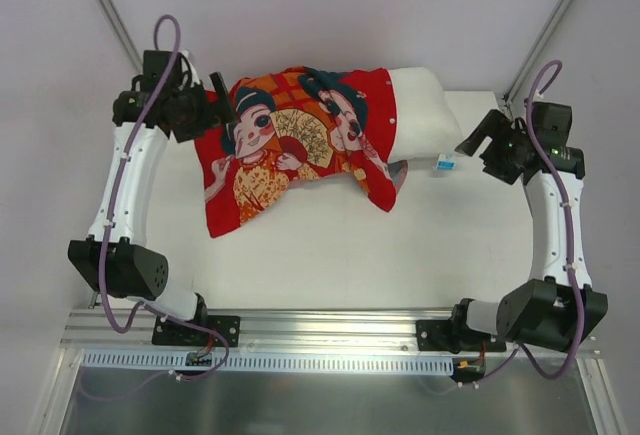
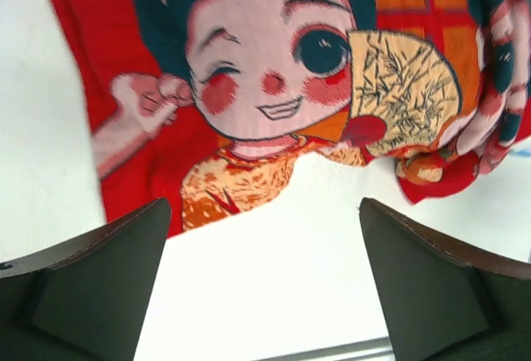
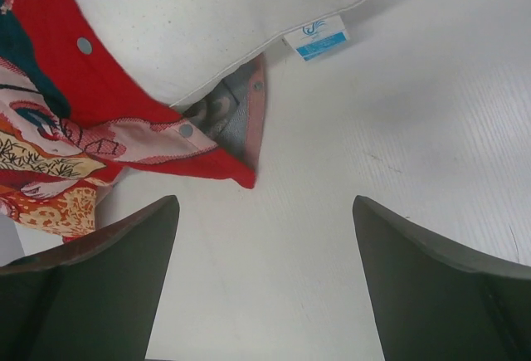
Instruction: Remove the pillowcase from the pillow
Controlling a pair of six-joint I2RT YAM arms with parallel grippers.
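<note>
With jaws apart and empty, the left gripper (image 1: 218,105) and right gripper (image 1: 475,141) flanked the pillowcase (image 1: 290,145) far on the table (image 1: 400,255), the pillow (image 1: 420,115) protruding rightward; pinching both layers could drag the pillow too.

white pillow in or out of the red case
Partly out: one end of the white stuffed pillow shows beyond the red cartoon-printed fabric pillowcase covering the rest.

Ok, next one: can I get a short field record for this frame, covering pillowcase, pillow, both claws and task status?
pillowcase: red, printed side up, open end to the right
pillow: white, right end and blue tag sticking out
left claw: open, at the pillowcase's left edge, empty
right claw: open, right of the pillow, empty
task status: pillowcase not yet off
</note>
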